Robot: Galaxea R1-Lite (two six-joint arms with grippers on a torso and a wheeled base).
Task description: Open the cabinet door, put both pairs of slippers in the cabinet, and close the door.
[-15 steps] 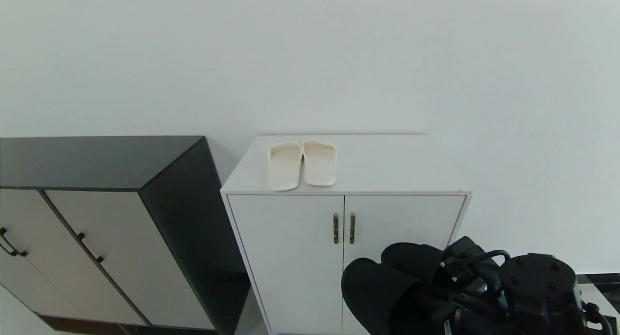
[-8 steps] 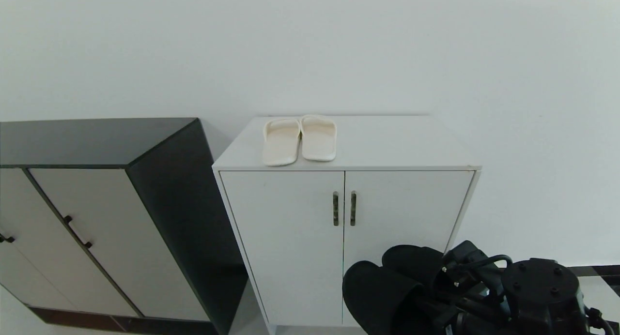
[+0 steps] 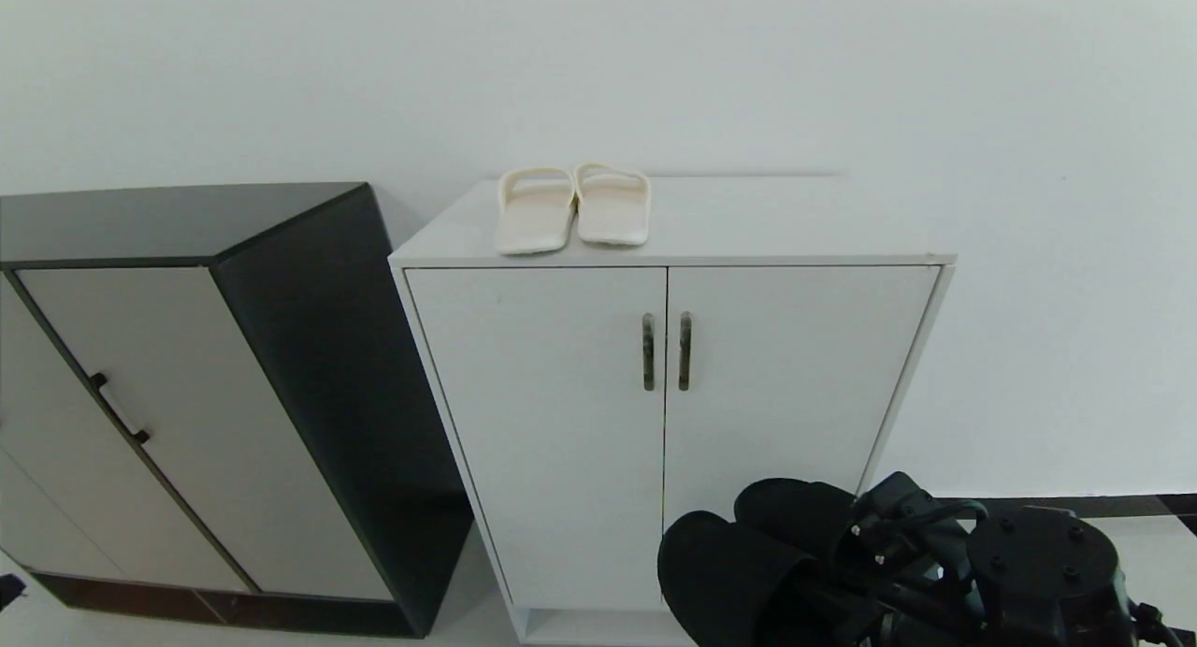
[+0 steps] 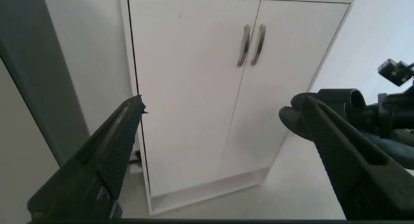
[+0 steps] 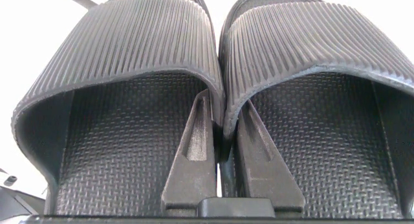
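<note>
Left claw (image 4: 217, 107) is gaping wide, gripping nothing, and facing the white cabinet (image 3: 561, 423), whose doors are sitting shut. Cream slippers (image 3: 572, 208) are lying on the cabinet top at 12 o'clock. Door handles (image 3: 647, 351) are standing upright at the centre seam, long axis running 12-to-6. Black slippers (image 3: 739, 563) are hanging at 5 o'clock from the handles, with the right claw (image 5: 220, 153) pinching their inner walls together. Judging by that, the free left arm is looking better placed for a handle.
</note>
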